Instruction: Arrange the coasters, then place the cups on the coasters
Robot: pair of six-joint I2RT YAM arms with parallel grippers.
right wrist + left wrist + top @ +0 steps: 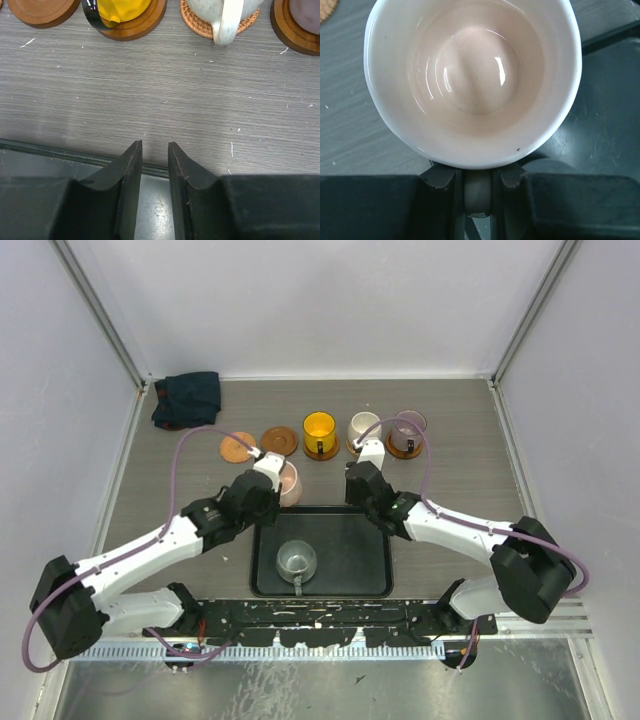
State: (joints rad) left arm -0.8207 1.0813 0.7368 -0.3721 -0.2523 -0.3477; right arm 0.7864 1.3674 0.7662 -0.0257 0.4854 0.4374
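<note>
Forward, left end effector (477, 177) on cup (470, 75)

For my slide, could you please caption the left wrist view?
Left pincer grips a glossy pink ceramic cup by its handle.

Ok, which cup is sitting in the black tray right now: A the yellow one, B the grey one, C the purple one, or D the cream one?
B: the grey cup sits alone in the black tray, while the yellow cup, cream cup and purple cup stand outside it in the back row.
</note>
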